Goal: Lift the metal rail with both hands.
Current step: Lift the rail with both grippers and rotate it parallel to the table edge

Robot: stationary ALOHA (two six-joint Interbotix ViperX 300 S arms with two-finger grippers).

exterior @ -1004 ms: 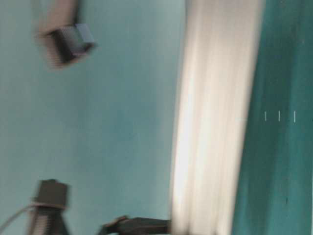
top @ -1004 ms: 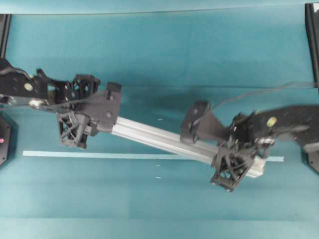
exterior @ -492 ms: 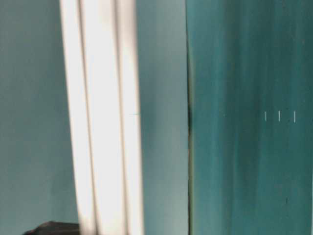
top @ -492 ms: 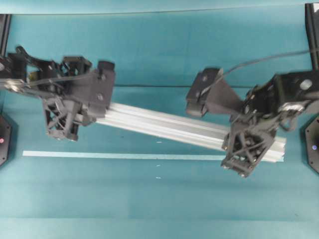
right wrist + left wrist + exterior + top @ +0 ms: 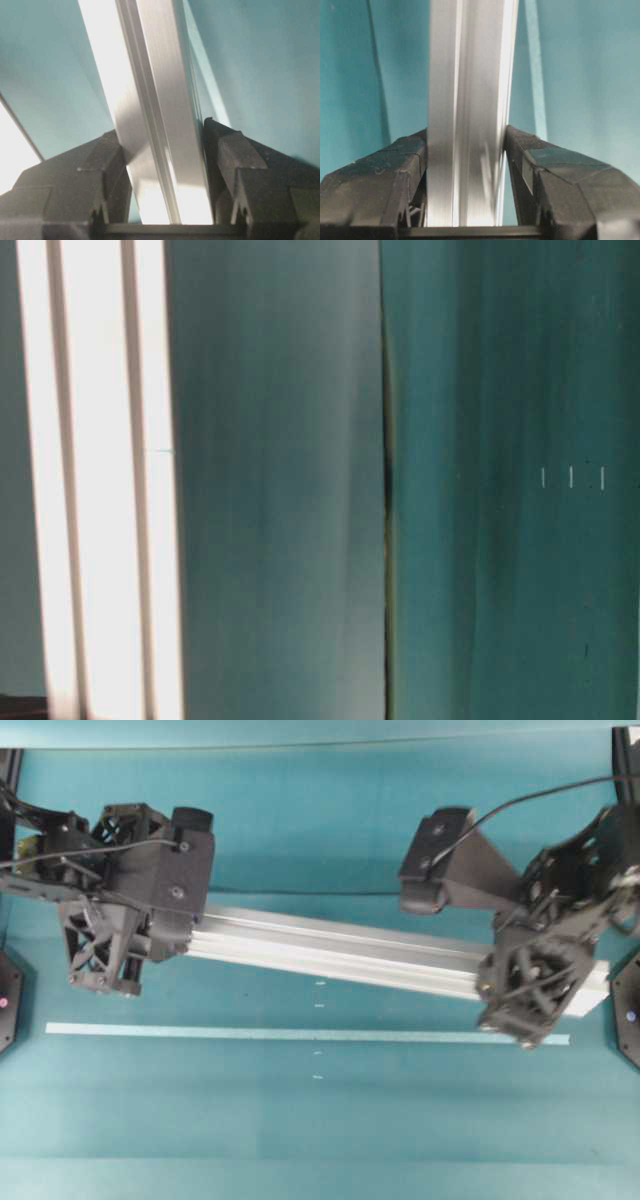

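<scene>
There is one metal rail [image 5: 340, 952], a single long grooved silver bar. Two black grippers appear, the left gripper [image 5: 110, 945] and the right gripper [image 5: 530, 988]. One thin pale tape strip [image 5: 250, 1033] lies on one teal table [image 5: 300, 1140]. Four small white marks [image 5: 318, 1030] sit near the strip.

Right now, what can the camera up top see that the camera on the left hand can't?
Only the top camera shows both grippers, left and right, the rail's whole length, and the whole pale tape strip on the table. Only the left hand's camera shows its fingers pressed on the rail's sides up close. Both show the metal rail over the teal table.
</scene>
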